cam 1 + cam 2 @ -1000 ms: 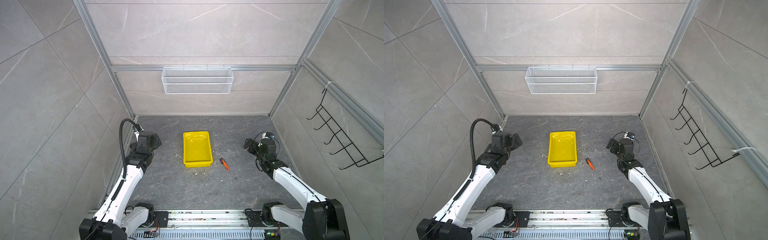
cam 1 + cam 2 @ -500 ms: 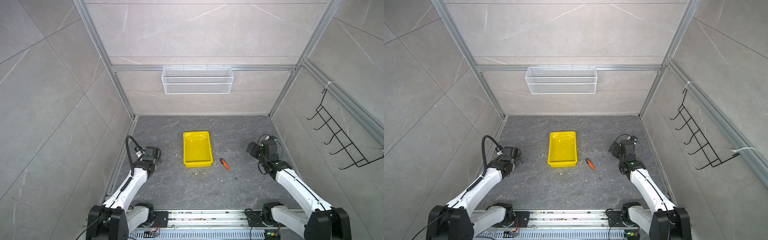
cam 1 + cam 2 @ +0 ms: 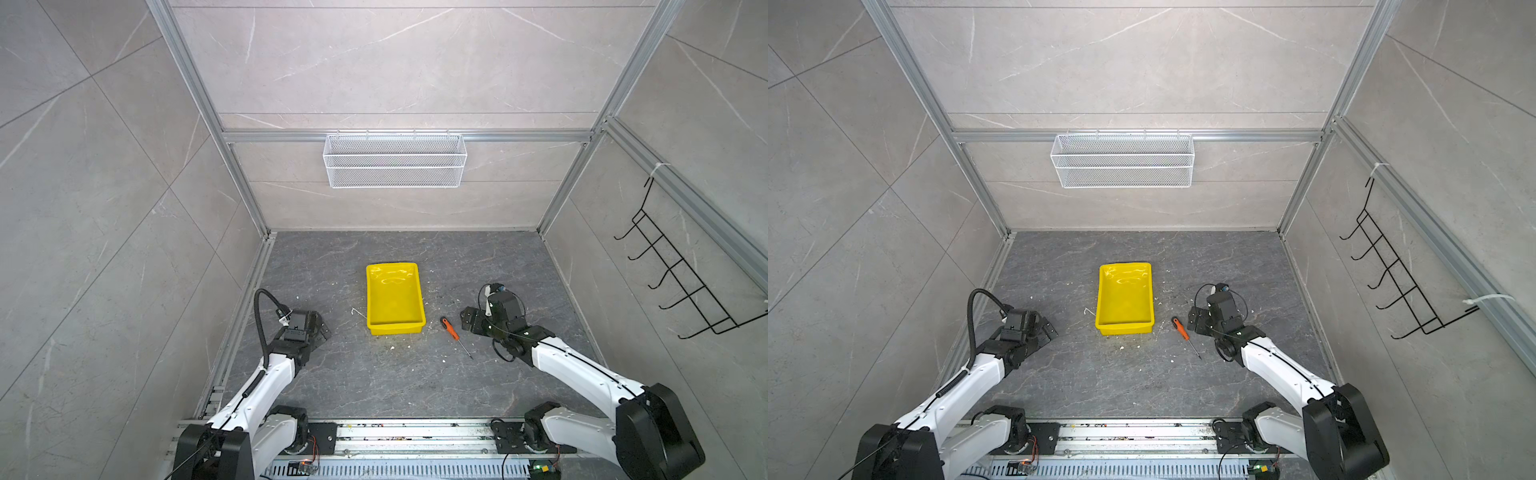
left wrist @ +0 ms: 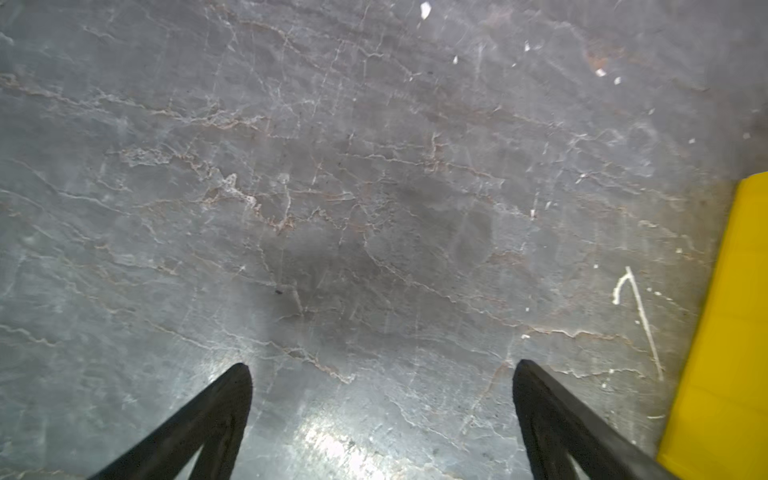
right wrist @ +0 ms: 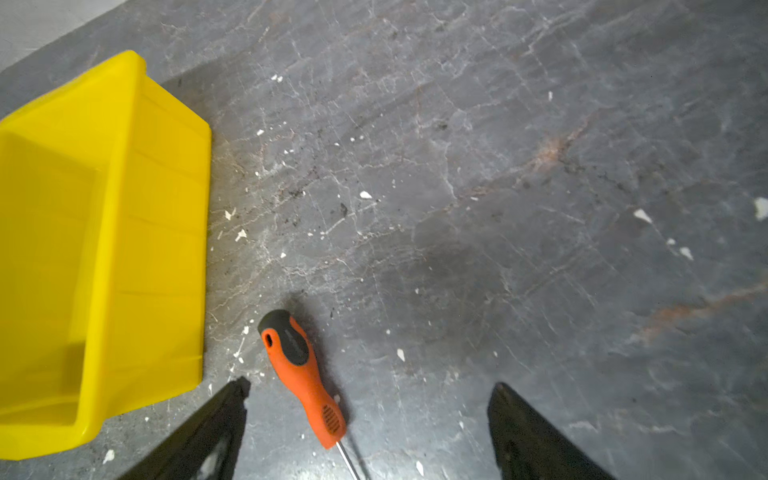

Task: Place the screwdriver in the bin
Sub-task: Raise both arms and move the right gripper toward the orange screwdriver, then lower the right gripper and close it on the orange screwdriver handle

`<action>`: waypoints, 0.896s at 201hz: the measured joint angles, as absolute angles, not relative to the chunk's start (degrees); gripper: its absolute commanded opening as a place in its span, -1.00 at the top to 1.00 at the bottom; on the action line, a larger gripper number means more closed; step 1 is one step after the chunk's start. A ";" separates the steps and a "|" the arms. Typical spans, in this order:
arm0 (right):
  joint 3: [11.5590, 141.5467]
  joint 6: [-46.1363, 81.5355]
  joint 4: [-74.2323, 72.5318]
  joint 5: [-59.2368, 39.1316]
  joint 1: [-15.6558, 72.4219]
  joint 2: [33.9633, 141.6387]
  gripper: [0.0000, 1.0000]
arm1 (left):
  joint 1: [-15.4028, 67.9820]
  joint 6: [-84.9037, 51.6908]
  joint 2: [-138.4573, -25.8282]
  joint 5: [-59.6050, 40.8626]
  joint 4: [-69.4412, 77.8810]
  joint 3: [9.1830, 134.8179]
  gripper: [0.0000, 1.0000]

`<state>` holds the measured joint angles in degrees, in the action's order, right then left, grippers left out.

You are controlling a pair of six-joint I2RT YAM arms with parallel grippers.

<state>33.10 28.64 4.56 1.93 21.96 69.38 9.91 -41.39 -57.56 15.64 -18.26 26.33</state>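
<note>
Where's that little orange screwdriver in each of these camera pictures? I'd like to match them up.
Top view: the screwdriver lies on the floor, just right of the bin, by its near corner.
Top view: same spot, right of the bin.
Left wrist: not in it.
Right wrist: on the floor beside the bin's outer wall.
Shared landmark: the yellow bin, seen in all four, at the edge in the left wrist view.

In the right wrist view the screwdriver runs out of frame, its shaft tip cut off, and the bin is cropped by the edge. The left wrist view catches only a yellow strip of the bin's wall. In both top views the screwdriver's tip is too small to make out.
</note>
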 measured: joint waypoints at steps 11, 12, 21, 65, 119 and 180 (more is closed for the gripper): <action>33.10 28.14 2.31 -0.58 22.06 71.90 -0.80 | 9.91 -41.36 -57.30 14.90 -17.43 26.02 -1.00; 33.10 28.03 2.04 -0.93 22.09 72.18 -0.80 | 9.91 -41.36 -57.30 14.85 -17.37 26.00 -1.00; 33.15 27.59 0.86 -3.07 22.24 74.13 -0.80 | 9.91 -41.30 -57.36 14.44 -16.71 25.85 -1.00; 33.32 25.80 -1.63 -8.93 23.27 76.97 -0.63 | 9.91 -40.40 -64.05 12.25 -15.35 27.79 -1.00; 34.06 24.16 -4.16 -7.11 24.93 78.85 -0.41 | 9.91 -39.29 -63.79 11.40 -15.38 29.19 -1.00; 35.70 25.04 -2.94 -5.37 25.28 79.46 0.18 | 9.91 -38.68 -64.60 9.74 -15.07 28.77 -1.00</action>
<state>35.70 25.04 -2.94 -5.37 25.28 79.46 9.91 -38.68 -64.60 9.74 -15.07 28.77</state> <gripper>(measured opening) 0.407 0.998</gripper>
